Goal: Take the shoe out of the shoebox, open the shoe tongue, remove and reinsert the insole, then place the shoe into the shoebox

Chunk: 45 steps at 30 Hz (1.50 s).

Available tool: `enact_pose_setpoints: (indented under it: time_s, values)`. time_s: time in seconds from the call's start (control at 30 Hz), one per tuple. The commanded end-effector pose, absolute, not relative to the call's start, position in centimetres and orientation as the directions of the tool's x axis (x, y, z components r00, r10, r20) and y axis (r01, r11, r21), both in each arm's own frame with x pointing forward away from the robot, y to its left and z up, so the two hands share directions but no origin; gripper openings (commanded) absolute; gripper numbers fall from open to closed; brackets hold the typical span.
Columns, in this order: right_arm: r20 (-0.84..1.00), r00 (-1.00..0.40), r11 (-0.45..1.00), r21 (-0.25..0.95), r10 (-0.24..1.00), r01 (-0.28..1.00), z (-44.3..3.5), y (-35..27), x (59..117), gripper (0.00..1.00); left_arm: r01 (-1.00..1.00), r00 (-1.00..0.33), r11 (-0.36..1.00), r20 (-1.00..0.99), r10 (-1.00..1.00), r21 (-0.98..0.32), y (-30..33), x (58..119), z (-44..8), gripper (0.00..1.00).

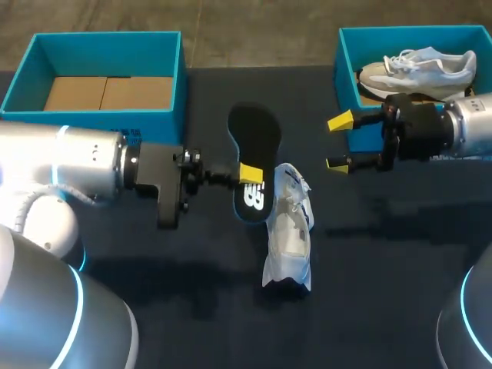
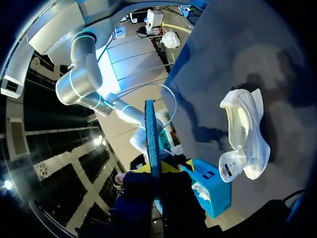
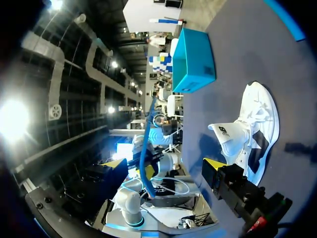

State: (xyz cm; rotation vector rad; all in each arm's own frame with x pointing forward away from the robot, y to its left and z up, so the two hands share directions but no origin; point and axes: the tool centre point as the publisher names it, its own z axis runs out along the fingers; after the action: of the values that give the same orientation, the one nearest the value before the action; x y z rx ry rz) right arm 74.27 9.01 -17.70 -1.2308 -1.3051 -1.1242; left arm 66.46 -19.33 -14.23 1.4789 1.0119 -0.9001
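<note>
Beyond shoe point(image 1: 288, 231) and insole point(image 1: 254, 150), open shoebox point(image 1: 108, 117)

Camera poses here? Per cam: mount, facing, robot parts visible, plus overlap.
Head view: above and behind the robot, facing down at the table; both arms show, left claw shut on the insole, right claw open.
Left wrist view: on the left wrist, facing along its fingers toward the white shoe; the insole, edge-on, in its claw.
Right wrist view: on the right wrist, facing across the table at the shoe; its open claw shows.
Shared: all three see the white shoe.
</note>
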Motion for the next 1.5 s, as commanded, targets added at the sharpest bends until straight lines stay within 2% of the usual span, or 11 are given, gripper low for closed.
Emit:
enact_pose_setpoints:
  time_s: [0.03, 0.33, 0.7, 1.5]
  values:
    - [0.996, -0.006, 0.056, 0.001, 0.092, 0.998, -17.7, 9.1, 74.2, 1.0, 0.935, 0.355, -0.043, -0.928, 0.113, 0.352, -19.1, 66.0, -14.5, 0.0]
    - [0.996, -0.006, 0.056, 0.001, 0.092, 0.998, -17.7, 9.1, 74.2, 1.0, 0.933, 0.36, -0.043, -0.927, 0.109, 0.357, -19.2, 66.2, -14.8, 0.0]
    - [0.997, 0.013, 0.069, -0.018, 0.073, 0.997, -18.3, 11.2, 74.7, 1.0, 0.882, 0.471, -0.072, -0.875, 0.109, 0.465, -20.0, 67.9, -16.2, 0.0]
    - [0.998, -0.018, 0.065, 0.014, 0.065, 0.998, -18.5, 15.2, 76.3, 1.0, 0.867, 0.497, -0.109, -0.86, 0.114, 0.486, -20.8, 69.2, -18.4, 0.0]
